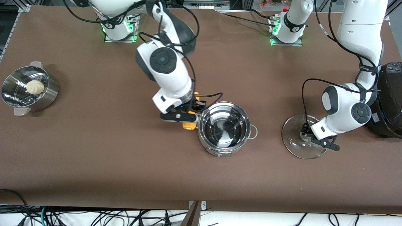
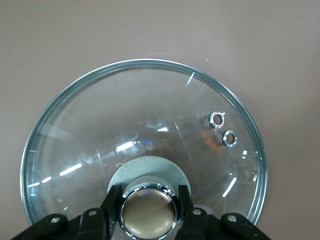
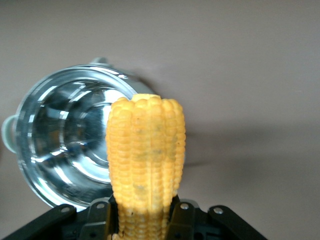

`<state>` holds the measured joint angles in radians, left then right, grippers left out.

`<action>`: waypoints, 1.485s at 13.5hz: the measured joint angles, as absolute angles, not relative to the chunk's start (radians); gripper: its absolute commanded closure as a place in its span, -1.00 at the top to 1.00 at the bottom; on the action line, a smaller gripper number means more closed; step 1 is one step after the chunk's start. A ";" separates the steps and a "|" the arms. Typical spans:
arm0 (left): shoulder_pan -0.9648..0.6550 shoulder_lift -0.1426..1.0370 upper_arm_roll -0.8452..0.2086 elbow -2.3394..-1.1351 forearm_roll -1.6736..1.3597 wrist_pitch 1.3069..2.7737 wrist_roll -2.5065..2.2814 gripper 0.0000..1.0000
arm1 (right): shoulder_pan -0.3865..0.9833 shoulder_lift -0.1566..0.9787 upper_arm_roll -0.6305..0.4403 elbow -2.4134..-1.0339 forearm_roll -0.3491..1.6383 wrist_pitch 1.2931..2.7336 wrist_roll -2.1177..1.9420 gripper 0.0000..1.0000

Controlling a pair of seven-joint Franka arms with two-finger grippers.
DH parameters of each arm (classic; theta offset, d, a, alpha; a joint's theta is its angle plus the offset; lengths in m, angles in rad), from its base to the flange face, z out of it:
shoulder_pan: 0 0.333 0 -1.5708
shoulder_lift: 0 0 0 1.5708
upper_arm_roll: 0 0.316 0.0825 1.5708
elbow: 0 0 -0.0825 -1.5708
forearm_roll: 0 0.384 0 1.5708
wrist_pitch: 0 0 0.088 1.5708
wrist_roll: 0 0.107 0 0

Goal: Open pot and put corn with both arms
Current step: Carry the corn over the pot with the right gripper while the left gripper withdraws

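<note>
So the opening half looks done: the left gripper (image 2: pixel 147 210) is clamped on the knob of the lid (image 1: pixel 301 138) resting on the table, while the right gripper (image 3: pixel 142 215) grips the corn (image 3: pixel 146 160) just beside the open pot's (image 1: pixel 224 128) rim, not yet inside.

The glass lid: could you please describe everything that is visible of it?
The glass lid is round, clear glass with a metal rim, two small metal-ringed vent holes and a beige, chrome-collared knob. It is off the pot, lying flat on the table knob up, toward the left arm's end beside the black cooker. The left pincer has its fingers on either side of the knob.
</note>
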<state>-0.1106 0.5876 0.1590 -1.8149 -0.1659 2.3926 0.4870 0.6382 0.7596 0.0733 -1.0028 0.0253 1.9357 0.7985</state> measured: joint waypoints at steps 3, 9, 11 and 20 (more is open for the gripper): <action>-0.111 0.588 0.160 -1.815 -0.166 2.393 0.487 -0.46 | 0.674 0.789 0.072 -0.994 0.025 2.029 0.835 -1.00; -0.112 0.590 0.162 -1.828 -0.166 2.392 0.486 1.00 | 0.705 0.868 0.074 -0.966 0.025 2.237 0.888 -1.00; -0.112 0.588 0.163 -1.840 -0.166 2.392 0.486 1.00 | 0.719 0.903 0.074 -0.957 0.025 2.277 0.890 -1.00; -0.112 0.176 0.170 -2.089 -0.164 2.358 0.486 1.00 | 0.726 0.951 0.073 -0.951 0.025 2.343 0.839 -1.00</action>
<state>-0.1117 0.1761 0.1697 -2.0893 -0.1636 2.3585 0.4860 0.7262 0.9509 0.0729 -0.9515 0.0248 2.3431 0.8388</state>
